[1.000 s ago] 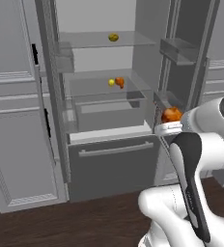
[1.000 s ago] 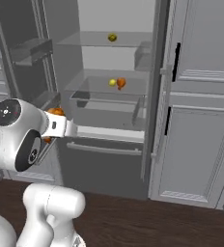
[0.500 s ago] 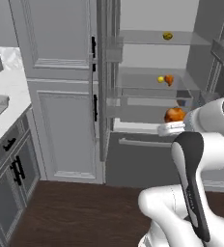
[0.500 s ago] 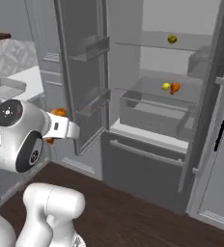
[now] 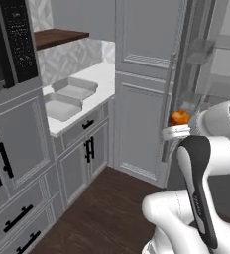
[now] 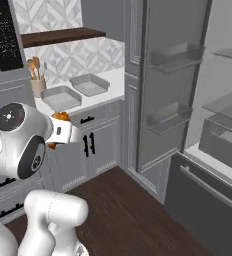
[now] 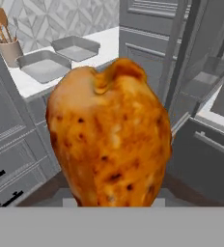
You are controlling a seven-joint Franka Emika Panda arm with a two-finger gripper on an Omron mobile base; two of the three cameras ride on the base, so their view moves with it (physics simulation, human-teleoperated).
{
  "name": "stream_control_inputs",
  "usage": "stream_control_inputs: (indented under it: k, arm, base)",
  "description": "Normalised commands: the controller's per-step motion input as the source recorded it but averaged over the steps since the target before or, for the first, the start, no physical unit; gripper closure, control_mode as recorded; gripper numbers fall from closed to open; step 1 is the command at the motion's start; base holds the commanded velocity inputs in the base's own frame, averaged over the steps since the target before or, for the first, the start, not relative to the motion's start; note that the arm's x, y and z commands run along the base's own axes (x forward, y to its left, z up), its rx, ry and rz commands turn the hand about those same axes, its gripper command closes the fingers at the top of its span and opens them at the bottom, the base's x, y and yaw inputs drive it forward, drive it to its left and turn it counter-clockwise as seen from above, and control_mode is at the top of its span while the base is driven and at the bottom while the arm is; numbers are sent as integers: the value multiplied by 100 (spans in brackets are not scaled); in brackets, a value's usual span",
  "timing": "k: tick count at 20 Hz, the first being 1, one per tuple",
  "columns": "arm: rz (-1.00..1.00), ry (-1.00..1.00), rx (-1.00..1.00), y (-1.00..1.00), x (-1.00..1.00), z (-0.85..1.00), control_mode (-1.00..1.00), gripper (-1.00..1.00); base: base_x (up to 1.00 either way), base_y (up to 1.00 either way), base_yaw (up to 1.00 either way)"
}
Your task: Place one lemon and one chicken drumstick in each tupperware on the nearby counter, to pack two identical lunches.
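Status: chicken drumstick (image 7: 110,135) is in the gripper (image 7: 111,202), fingers nearly closed and clamped on it. The hand view has it dead centre, browned and upright, hiding the fingertips. It also shows as an orange lump at the hand in the left base view (image 5: 180,117) and the right base view (image 6: 59,118).

Both tupperware trays sit side by side on the white marble desk (image 5: 99,74), just apart. Near tray (image 7: 42,66) is at 10 o'clock from the drumstick in the hand view, far tray (image 7: 76,47) at 11 o'clock. In the right base view they sit at (image 6: 61,97) and (image 6: 89,84), with a utensil holder (image 6: 36,82) at 9 o'clock of the near one.

Progress, as I read it:
- Both trays look empty, no lemon or drumstick in either.
- One drumstick in hand, well short of the desk, not yet over a tray.
- So nothing is placed; early in the task.

Left to do: drop this drumstick in one tray, then fetch the second drumstick and two lemons. The open fridge (image 6: 208,100) is at 3 o'clock of the robot; I can't tell from here what's left on its shelves.
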Motion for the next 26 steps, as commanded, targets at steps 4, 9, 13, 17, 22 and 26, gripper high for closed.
stream_control_inputs:
  k: [4, 9, 13, 17, 22, 26]
  arm:
    - [0, 0, 0, 0, 0, 0, 100, 100]
    - [0, 0, 0, 0, 0, 0, 100, 100]
    - [0, 0, 0, 0, 0, 0, 100, 100]
    - [0, 0, 0, 0, 0, 0, 100, 100]
    - [0, 0, 0, 0, 0, 0, 100, 100]
    - [0, 0, 0, 0, 0, 0, 100, 100]
  base:
    - [39, 45, 36]
    - [56, 22, 2]
    - [84, 0, 1]
    - [96, 3, 1]
    - [89, 0, 3]
    - [56, 0, 5]
